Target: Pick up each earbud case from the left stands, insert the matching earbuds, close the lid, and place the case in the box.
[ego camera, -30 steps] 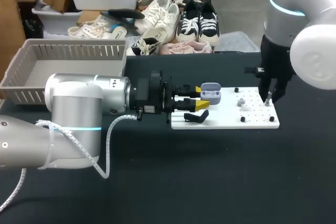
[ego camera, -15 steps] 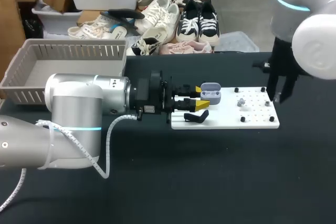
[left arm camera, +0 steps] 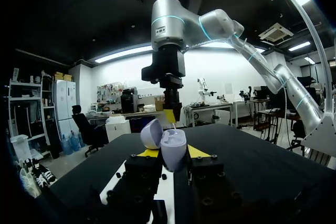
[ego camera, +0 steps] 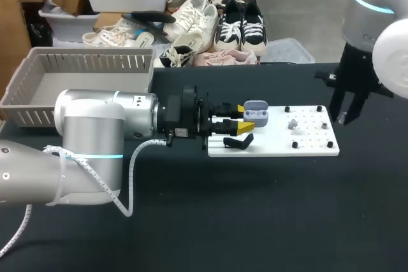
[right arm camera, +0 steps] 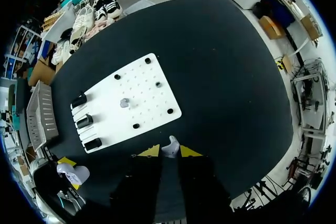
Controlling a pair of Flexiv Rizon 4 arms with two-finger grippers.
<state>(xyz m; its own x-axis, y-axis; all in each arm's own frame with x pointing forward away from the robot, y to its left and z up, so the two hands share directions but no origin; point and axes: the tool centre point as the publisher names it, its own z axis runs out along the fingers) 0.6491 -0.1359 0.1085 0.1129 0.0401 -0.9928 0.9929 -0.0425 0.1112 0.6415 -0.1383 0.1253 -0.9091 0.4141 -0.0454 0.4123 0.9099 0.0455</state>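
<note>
A lavender earbud case (ego camera: 256, 114) with its lid up is held at the left end of the white pegboard (ego camera: 306, 141), and my left gripper (ego camera: 241, 119) is shut on it. In the left wrist view the case (left arm camera: 173, 149) sits between the yellow tips of the left gripper (left arm camera: 173, 154), its lid (left arm camera: 151, 133) tilted back. My right gripper (ego camera: 344, 118) hangs just past the board's right end. Its own view shows the right gripper (right arm camera: 169, 151) shut on a small pale earbud (right arm camera: 171, 145). A second earbud (ego camera: 292, 123) stands on the board.
Black stands (right arm camera: 85, 121) line the board's left edge, one (ego camera: 239, 141) just below the left gripper. Black pegs (ego camera: 294, 145) dot the board. A grey basket (ego camera: 89, 62) sits at the table's back left. Dark tabletop (ego camera: 268, 208) lies in front of the board.
My right arm has shifted right, carrying the earbud. The left arm and the case have stayed put.
</note>
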